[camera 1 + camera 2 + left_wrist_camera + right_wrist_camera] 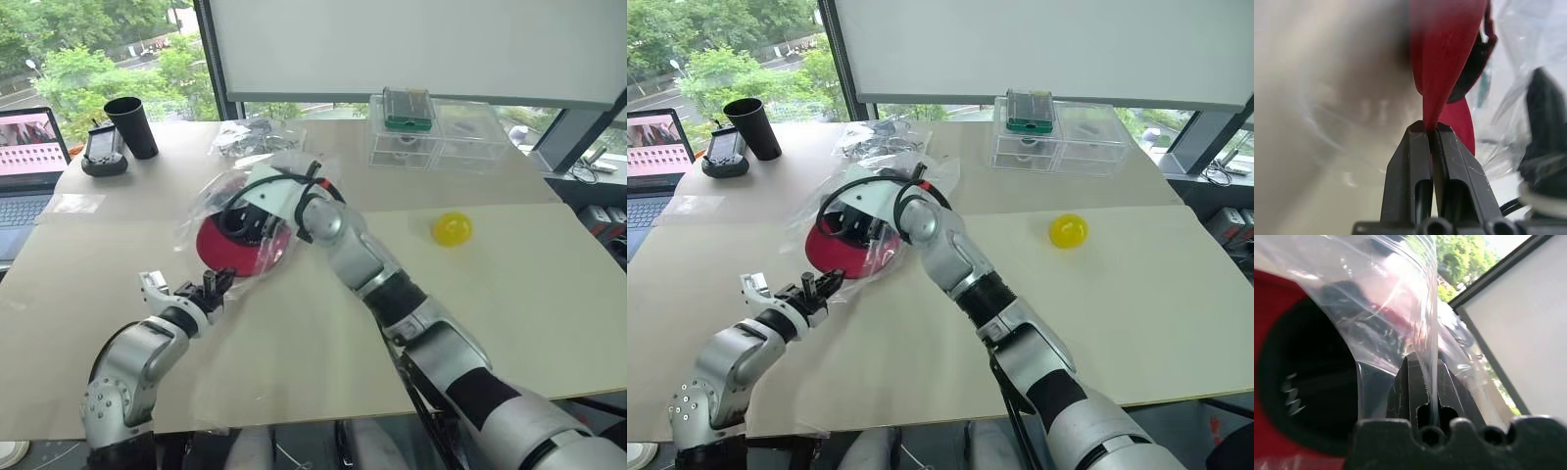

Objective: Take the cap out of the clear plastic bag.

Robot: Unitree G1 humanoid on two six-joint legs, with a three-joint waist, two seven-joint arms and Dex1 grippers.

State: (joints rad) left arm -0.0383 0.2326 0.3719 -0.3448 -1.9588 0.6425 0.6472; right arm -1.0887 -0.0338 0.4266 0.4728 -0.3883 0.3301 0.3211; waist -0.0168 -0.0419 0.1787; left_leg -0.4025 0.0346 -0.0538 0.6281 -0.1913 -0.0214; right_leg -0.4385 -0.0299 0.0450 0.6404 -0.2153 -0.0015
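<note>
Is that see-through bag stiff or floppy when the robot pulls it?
Probably floppy: the clear plastic bag crinkles and drapes over the cap. It likely stretches rather than lifts whole, since the right gripper pinches just a thin sheet. Its glossy film looks slippery.

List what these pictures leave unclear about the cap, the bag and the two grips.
- Cap: head views, its crown is covered by the right gripper and the crinkled clear plastic bag.
- Left gripper: left wrist view, shut on the red brim; whether bag film lies between the fingers is too blurred to tell.
- Bag's opening: hidden among folds and glare.
</note>
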